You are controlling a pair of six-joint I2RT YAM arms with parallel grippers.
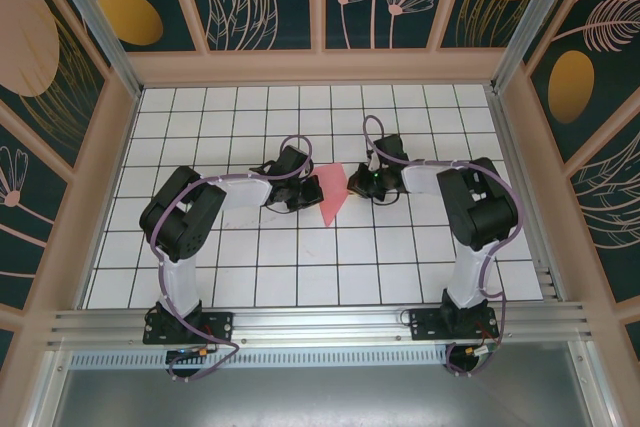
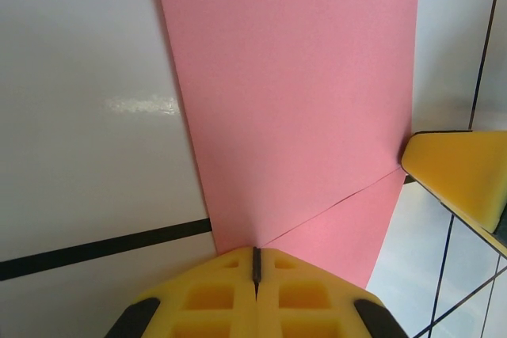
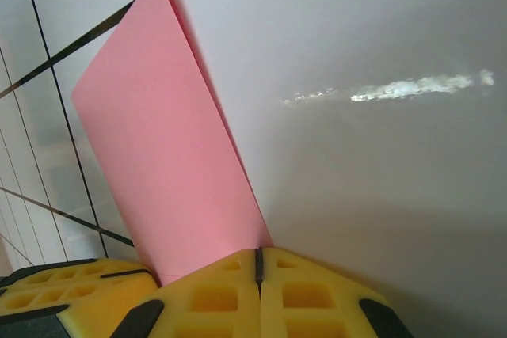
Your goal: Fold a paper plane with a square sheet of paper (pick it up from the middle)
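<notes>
The square sheet of paper (image 1: 332, 197) lies folded on the table as a salmon-pink kite shape pointing toward the arms. My left gripper (image 1: 308, 190) is at its left edge and my right gripper (image 1: 355, 184) at its right corner. In the left wrist view the left gripper (image 2: 255, 252) is shut, its yellow tips down on the paper (image 2: 293, 100) where a slanted flap edge ends. In the right wrist view the right gripper (image 3: 258, 255) is shut too, tips meeting the paper (image 3: 166, 156) at its long edge. Neither lifts it.
The white table with black grid lines (image 1: 300, 277) is walled by a pale frame (image 1: 320, 67) at the back and sides. A yellow finger of the right gripper (image 2: 463, 176) touches the paper's right corner. A left-gripper finger (image 3: 55, 294) sits at the lower left.
</notes>
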